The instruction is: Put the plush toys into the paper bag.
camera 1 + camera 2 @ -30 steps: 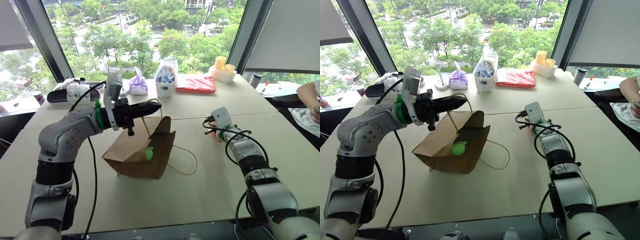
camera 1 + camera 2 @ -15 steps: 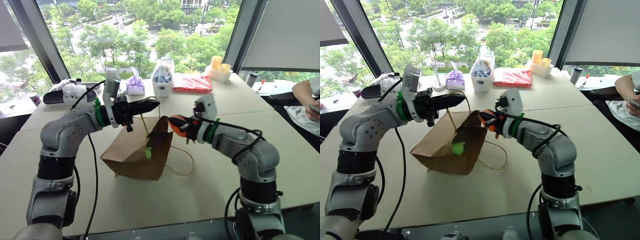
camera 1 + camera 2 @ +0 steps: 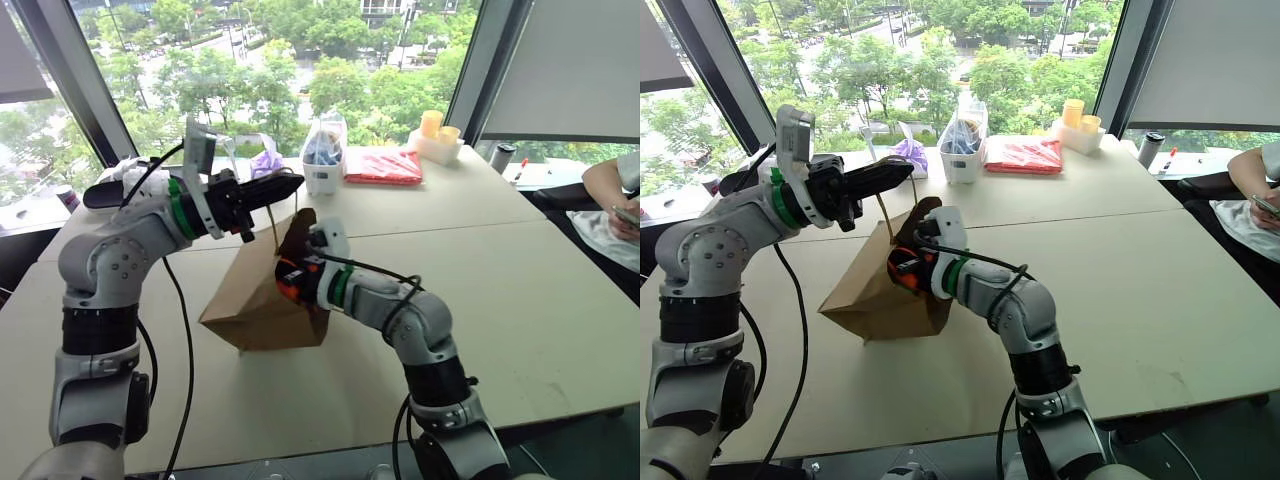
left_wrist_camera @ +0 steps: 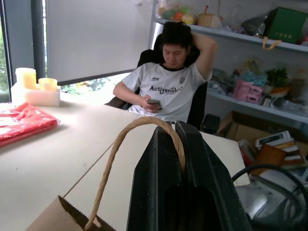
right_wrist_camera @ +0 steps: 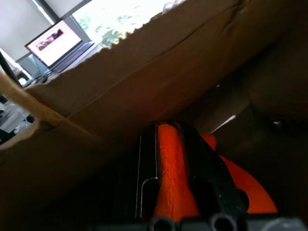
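Note:
The brown paper bag [image 3: 250,305] lies on the table with its mouth tilted up toward the right. My left gripper [image 3: 285,187] is shut on the bag's tan cord handle [image 4: 113,163] and holds it up above the mouth. The cord loops over the closed black fingers [image 4: 159,163]. My right gripper [image 3: 288,280] reaches inside the bag's mouth, shut on the orange plush toy [image 5: 168,178]. In the right wrist view the toy sits pinched between the fingers, with brown bag walls [image 5: 144,91] all around.
Along the far edge of the table stand a purple cloth bundle [image 3: 905,150], a clear plastic bag with blue contents [image 3: 323,150], a red packet [image 3: 385,167] and yellow cups [image 3: 440,128]. A seated person [image 3: 615,185] is at the right table edge.
My right arm has swung left and carried the orange toy from the table's right side into the bag's mouth. The left gripper has lifted the handle slightly. My right arm now covers the green toy.

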Available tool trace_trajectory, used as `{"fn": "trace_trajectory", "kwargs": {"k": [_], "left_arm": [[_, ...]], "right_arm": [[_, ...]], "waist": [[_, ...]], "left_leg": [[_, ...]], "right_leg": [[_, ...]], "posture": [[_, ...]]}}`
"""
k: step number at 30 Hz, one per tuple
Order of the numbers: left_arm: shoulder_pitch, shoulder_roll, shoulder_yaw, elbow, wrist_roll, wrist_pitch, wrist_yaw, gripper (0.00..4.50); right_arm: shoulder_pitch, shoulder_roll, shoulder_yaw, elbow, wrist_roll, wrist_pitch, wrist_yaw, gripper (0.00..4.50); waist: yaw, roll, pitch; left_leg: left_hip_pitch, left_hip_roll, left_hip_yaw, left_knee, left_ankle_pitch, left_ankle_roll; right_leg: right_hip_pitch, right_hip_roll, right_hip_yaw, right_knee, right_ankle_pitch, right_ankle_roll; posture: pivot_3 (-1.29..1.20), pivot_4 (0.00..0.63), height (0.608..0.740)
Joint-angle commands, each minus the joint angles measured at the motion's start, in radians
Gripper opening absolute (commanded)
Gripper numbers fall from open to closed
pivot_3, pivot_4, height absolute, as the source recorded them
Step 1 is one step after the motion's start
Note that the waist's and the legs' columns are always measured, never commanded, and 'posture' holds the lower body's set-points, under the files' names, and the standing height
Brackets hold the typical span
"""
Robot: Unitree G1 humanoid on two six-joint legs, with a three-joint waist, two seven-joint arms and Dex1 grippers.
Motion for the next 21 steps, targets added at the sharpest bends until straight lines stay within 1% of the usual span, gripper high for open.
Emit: {"fn": "trace_trajectory", "kwargs": {"k": [1,2,4,6,7,9,11,13,15,19,21], "left_arm": [[-0.010,0.006,0.042,-0.049,-0.037,0.005,0.027,0.00],[-0.010,0.006,0.044,-0.052,-0.040,0.006,0.032,0.00],[-0.008,0.004,0.049,-0.057,-0.049,0.009,0.044,0.00],[-0.006,0.004,0.052,-0.059,-0.054,0.011,0.051,0.00],[-0.006,0.004,0.053,-0.059,-0.058,0.012,0.054,0.00],[-0.003,0.006,0.055,-0.058,-0.063,0.011,0.058,0.00],[0.000,0.008,0.054,-0.057,-0.066,0.010,0.060,0.00],[0.003,0.011,0.054,-0.052,-0.066,0.009,0.056,0.00],[0.011,0.017,0.053,-0.049,-0.062,0.007,0.047,0.00],[0.015,0.020,0.045,-0.027,-0.045,-0.009,0.031,0.00],[0.018,0.020,0.039,-0.017,-0.033,-0.020,0.019,0.00]], "right_arm": [[-0.062,0.022,0.032,0.078,-0.031,-0.097,0.043,0.01],[-0.073,0.021,0.039,0.103,-0.040,-0.114,0.052,0.01],[-0.089,0.015,0.046,0.126,-0.051,-0.131,0.065,1.03],[-0.100,0.004,0.047,0.118,-0.052,-0.128,0.080,1.94],[-0.103,-0.001,0.047,0.111,-0.053,-0.123,0.084,2.48],[-0.104,-0.031,0.061,0.081,-0.066,-0.110,0.095,3.55],[-0.097,-0.097,0.090,0.008,-0.084,-0.081,0.116,4.42],[-0.082,-0.178,0.110,-0.098,-0.094,-0.060,0.140,4.42],[-0.059,-0.255,0.096,-0.216,-0.070,-0.010,0.158,4.42],[-0.011,-0.369,-0.022,-0.414,0.018,0.121,0.161,4.42],[0.019,-0.408,-0.110,-0.487,0.072,0.193,0.149,4.42]], "waist": [[-0.002,0.000,0.000],[-0.003,0.000,0.000],[-0.003,0.000,0.000],[-0.003,0.000,0.000],[-0.003,0.000,0.000],[-0.004,0.000,0.000],[-0.003,0.000,0.000],[-0.002,0.000,0.000],[-0.001,0.000,0.000],[-0.001,0.000,0.000],[0.000,0.000,0.000]], "left_leg": [[0.000,0.000,0.000,0.000,0.000,0.000],[0.000,0.000,0.000,0.000,0.000,0.000],[0.000,0.000,-0.001,0.000,0.000,0.000],[0.000,0.000,-0.001,0.000,0.000,0.000],[0.000,0.000,-0.001,0.000,0.000,0.000],[0.000,0.000,-0.001,0.000,0.000,-0.001],[0.000,0.000,-0.001,0.000,0.000,-0.001],[0.000,0.000,-0.001,0.000,0.000,-0.001],[-0.001,0.000,-0.001,0.000,0.000,-0.001],[-0.001,0.000,0.000,0.000,0.000,0.000],[-0.001,0.000,0.000,0.000,-0.001,0.000]], "right_leg": [[0.000,0.000,0.000,0.000,0.000,0.000],[0.000,0.000,0.000,0.000,0.000,0.000],[0.000,0.000,0.000,0.000,0.000,0.000],[0.000,0.000,0.000,0.000,0.000,0.000],[0.000,0.000,0.000,0.000,0.000,0.000],[-0.001,0.000,0.000,0.000,0.000,0.000],[-0.001,0.000,0.000,0.000,0.000,0.000],[-0.001,0.000,0.000,0.000,0.000,0.000],[-0.001,0.000,0.000,0.000,0.000,0.000],[-0.001,0.000,0.000,0.000,0.000,0.000],[-0.001,0.000,0.000,0.000,0.000,0.000]], "posture": [[0.00,0.150,0.740],[0.00,0.150,0.740],[0.00,0.150,0.740],[0.00,0.150,0.740],[0.00,0.150,0.740],[0.00,0.150,0.740],[0.00,0.150,0.740],[0.00,0.150,0.740],[0.00,0.150,0.740],[0.00,0.150,0.740],[0.00,0.150,0.740]]}}
